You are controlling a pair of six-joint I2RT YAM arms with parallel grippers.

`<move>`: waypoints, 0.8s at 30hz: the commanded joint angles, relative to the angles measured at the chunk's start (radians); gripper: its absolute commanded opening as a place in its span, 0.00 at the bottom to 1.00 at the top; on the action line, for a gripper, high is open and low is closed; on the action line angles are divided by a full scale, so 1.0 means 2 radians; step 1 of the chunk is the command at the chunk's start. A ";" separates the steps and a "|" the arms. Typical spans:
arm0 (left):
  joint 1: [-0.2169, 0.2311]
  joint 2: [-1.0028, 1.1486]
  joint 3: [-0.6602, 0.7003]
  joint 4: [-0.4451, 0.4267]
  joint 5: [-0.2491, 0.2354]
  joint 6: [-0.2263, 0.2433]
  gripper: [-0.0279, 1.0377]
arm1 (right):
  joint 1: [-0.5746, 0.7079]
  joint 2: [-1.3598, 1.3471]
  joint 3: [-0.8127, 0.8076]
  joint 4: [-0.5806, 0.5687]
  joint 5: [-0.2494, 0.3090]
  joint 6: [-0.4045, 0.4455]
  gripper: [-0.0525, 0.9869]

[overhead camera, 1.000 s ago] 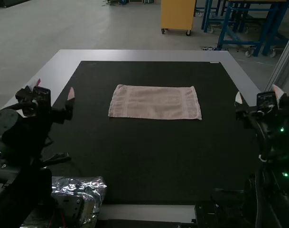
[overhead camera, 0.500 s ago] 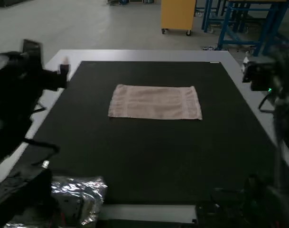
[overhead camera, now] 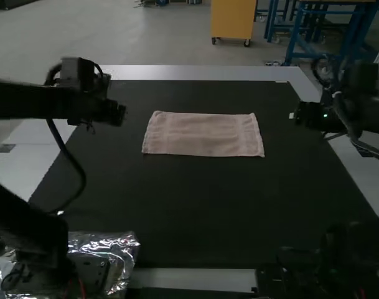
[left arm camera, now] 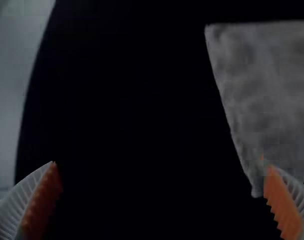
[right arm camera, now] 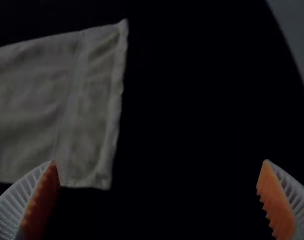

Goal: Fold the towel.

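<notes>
One L end effector & one R end effector, both wide open, towel flat btwn.

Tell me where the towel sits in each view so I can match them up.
High view: the towel lies flat on the dark mat, just above the picture's middle.
Left wrist view: its left end, beyond the left gripper, partly behind one finger.
Right wrist view: its right end, beyond the right gripper, partly behind one finger.
Shared landmark: the pale table border beside the mat.
</notes>
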 commanded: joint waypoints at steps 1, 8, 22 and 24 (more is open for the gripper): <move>-0.002 0.026 0.025 0.009 0.024 -0.032 0.92 | 0.012 0.024 0.018 0.006 -0.040 0.002 0.92; -0.007 0.070 0.045 0.044 0.023 -0.038 0.92 | 0.025 0.087 0.037 0.019 -0.044 0.006 0.92; -0.008 0.193 0.104 0.077 0.038 -0.055 0.93 | 0.094 0.210 0.081 0.125 0.008 0.001 0.92; -0.008 0.212 0.117 0.081 0.038 -0.055 0.93 | 0.096 0.236 0.092 0.134 0.010 0.001 0.92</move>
